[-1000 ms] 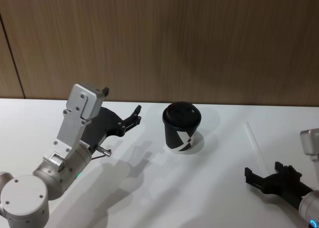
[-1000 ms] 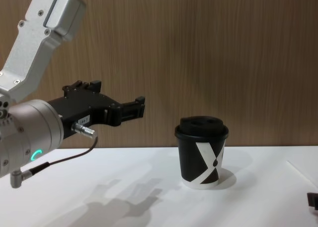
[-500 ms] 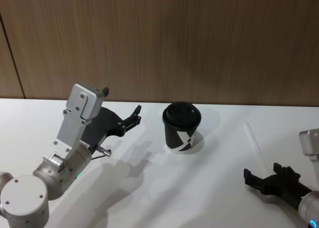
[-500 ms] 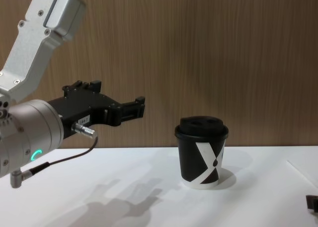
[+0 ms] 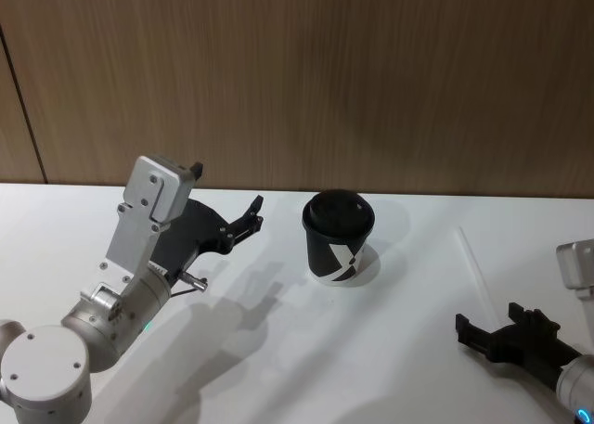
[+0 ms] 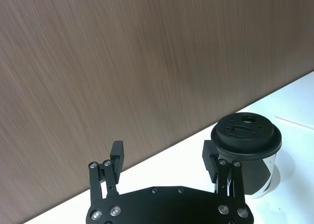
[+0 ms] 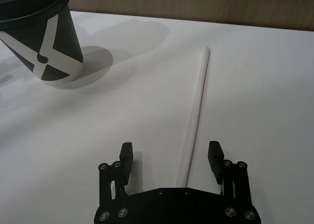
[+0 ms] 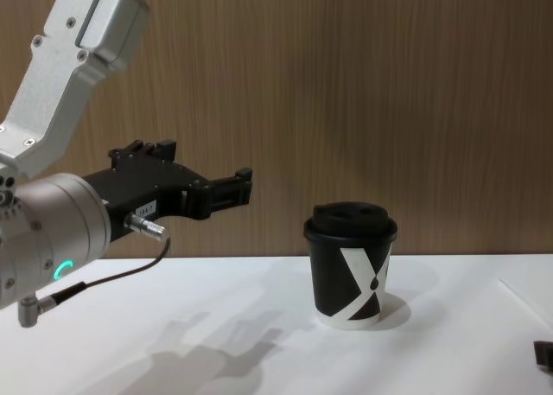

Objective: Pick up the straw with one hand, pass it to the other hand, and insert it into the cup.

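Over the last second little has moved: the right gripper (image 5: 487, 318) has only sunk a touch toward the counter (image 5: 278, 368), and the left gripper (image 5: 252, 214) has held its place in the air near the back-left of the counter. I judge the pick is still at its approach, with no grasp made. The right gripper's blocky black fingers stand wide apart either side of the near end of the straw (image 7: 196, 111), not touching it. The straw lies flat toward the right edge, a thin, straight white plastic tube, faint against the matte white counter. The left fingers are also spread wide and empty. The cup (image 5: 339, 238), of tapered black paper with a white X mark, white bottom rim and domed black lid, stands mid-counter before the wood-grain wall (image 5: 371, 71).
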Available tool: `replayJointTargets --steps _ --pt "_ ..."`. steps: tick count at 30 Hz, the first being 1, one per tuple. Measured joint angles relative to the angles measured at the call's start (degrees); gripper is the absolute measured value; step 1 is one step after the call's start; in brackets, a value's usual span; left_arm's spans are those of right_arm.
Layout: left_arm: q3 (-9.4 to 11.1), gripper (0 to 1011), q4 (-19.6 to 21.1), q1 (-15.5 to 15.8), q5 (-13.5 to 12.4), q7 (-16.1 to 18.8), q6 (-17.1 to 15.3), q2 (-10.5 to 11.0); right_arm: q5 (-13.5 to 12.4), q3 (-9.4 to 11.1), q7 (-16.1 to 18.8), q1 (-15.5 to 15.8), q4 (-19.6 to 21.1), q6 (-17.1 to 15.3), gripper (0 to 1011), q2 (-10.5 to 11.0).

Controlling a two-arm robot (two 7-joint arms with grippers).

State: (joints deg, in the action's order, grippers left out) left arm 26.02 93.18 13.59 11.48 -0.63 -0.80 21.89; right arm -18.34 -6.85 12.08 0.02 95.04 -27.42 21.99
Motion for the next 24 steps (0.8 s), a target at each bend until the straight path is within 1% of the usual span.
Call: replayJointTargets --steps 4,5,6,8,9,12,14,15,16,19,20,23,24 --pt "0.0 1003 0.0 0.0 0.0 0.0 0.0 0.0 0.01 0.04 0.04 -0.07 -0.09 -0.08 917 0.03" --pt "0.0 1003 0.0 0.0 0.0 0.0 0.0 0.0 0.01 0.05 0.05 -0.08 -0.1 -0.09 869 0.03" --pt "0.0 1003 0.0 0.0 0.0 0.0 0.0 0.0 0.01 0.05 0.05 -0.08 -0.11 -0.09 862 0.03" --pt "0.0 1003 0.0 0.0 0.0 0.0 0.0 0.0 0.01 0.06 0.07 -0.1 -0.14 -0.11 765 0.04" --pt "0.0 1003 0.0 0.0 0.0 0.0 0.0 0.0 0.01 0.05 0.08 -0.1 -0.14 -0.12 765 0.05" --pt "0.0 1003 0.0 0.0 0.0 0.0 0.0 0.0 0.01 0.05 0.09 -0.11 -0.16 -0.14 689 0.06" --pt "0.0 1003 0.0 0.0 0.0 0.0 0.0 0.0 0.01 0.05 0.11 -0.13 -0.18 -0.16 610 0.07" --pt "0.0 1003 0.0 0.0 0.0 0.0 0.0 0.0 0.01 0.05 0.11 -0.13 -0.18 -0.17 594 0.07" --pt "0.0 1003 0.0 0.0 0.0 0.0 0.0 0.0 0.01 0.05 0.12 -0.13 -0.19 -0.18 536 0.07" --pt "0.0 1003 0.0 0.0 0.0 0.0 0.0 0.0 0.01 0.05 0.13 -0.14 -0.21 -0.2 464 0.07" --pt "0.0 1003 0.0 0.0 0.0 0.0 0.0 0.0 0.01 0.05 0.15 -0.15 -0.22 -0.21 404 0.07" --pt "0.0 1003 0.0 0.0 0.0 0.0 0.0 0.0 0.0 0.04 0.17 -0.16 -0.24 -0.24 340 0.07" --pt "0.0 1003 0.0 0.0 0.01 0.0 0.0 0.0 0.0 0.04 0.18 -0.17 -0.25 -0.25 281 0.07"
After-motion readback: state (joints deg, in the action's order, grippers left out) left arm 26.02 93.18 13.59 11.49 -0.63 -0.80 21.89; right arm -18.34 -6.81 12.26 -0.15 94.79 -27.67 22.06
